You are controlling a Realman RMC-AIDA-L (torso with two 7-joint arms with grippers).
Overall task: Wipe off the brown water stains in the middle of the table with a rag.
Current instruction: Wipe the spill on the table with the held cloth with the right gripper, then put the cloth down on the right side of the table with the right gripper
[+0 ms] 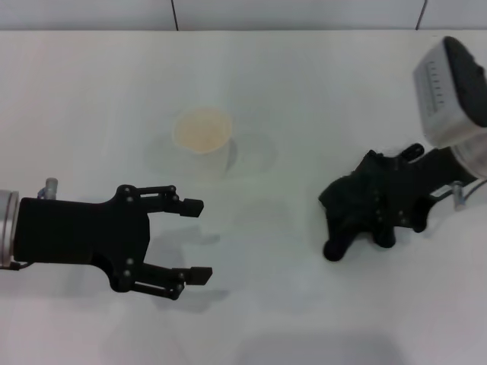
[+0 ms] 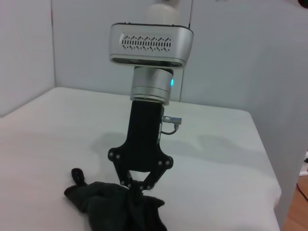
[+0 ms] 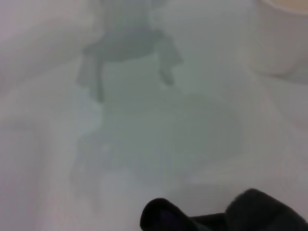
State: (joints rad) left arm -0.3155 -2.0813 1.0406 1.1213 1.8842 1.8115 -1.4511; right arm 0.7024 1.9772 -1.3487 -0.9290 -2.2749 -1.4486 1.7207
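Observation:
My right gripper (image 1: 384, 207) is at the right of the table (image 1: 91, 91), shut on the dark grey-black rag (image 1: 354, 213), which rests bunched on the tabletop. The left wrist view shows this gripper (image 2: 136, 187) pointing down with its fingertips pinched into the rag (image 2: 113, 204). The rag's edge also shows in the right wrist view (image 3: 240, 214). My left gripper (image 1: 196, 240) is open and empty, well above the table at the front left. No orange-brown stain shows; only soft grey shadows lie around the cup, also in the right wrist view (image 3: 192, 130).
A white paper cup (image 1: 202, 131) with pale liquid inside stands upright at the table's middle, between the two grippers and farther back. It also shows in the right wrist view (image 3: 284, 38). A wall runs along the table's far edge (image 1: 228, 29).

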